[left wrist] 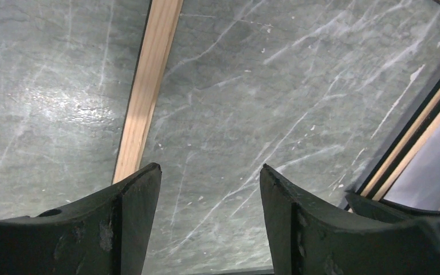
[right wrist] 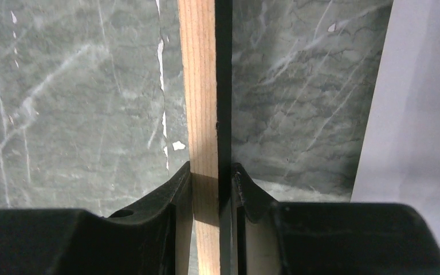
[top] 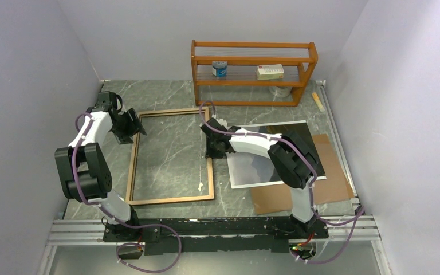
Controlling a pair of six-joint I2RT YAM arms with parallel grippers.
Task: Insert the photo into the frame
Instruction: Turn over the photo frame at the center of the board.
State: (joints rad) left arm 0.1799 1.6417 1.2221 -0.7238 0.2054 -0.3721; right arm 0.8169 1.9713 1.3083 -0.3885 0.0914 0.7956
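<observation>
Grey marble counter [top: 149, 94] carries the frame [top: 172, 200] wood-back up, probably so the photo [top: 249, 169], lying just to its right, can drop in. Your right pincer [right wrist: 212, 172] clamps the frame's right rail, likely steadying it. Your left pincer [left wrist: 209, 177] hangs wide open over the left rail, holding nothing.

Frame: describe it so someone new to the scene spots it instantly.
On the green marble table, just in front of the orange-brown shelf rack, sits the frame: a large rectangle of thin light-wood rails with marble showing through. The right gripper pinches its right rail. Unlike the photo and brown cardboard sheet to its right, it is hollow.
</observation>
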